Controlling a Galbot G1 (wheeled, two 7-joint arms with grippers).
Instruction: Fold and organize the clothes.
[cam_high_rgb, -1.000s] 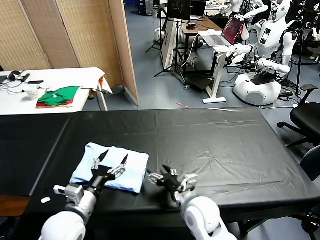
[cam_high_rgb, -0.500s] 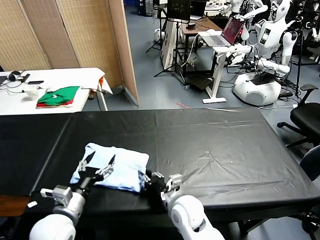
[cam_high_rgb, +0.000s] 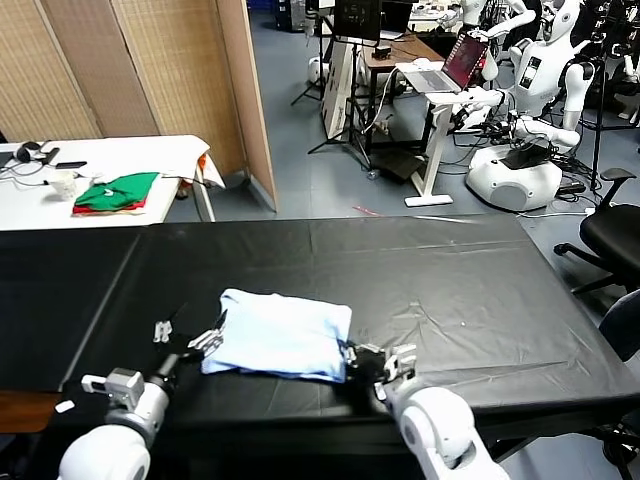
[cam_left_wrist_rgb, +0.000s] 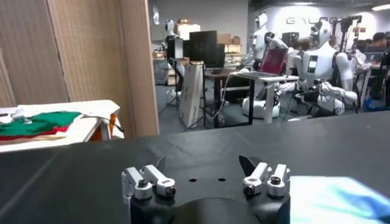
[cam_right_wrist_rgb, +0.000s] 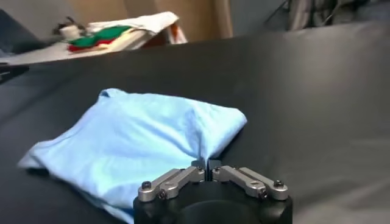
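Pinching folded blue T-shirt (cam_high_rgb: 283, 340) edge, right gripper (cam_high_rgb: 372, 362), black table (cam_high_rgb: 450, 290)

Robotics lab: white humanoid robots (cam_high_rgb: 530, 70), laptop (cam_high_rgb: 462, 62) on desk, camera tripods.

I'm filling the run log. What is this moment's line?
right gripper: shut on T-shirt corner | left gripper: open, beside it | black table
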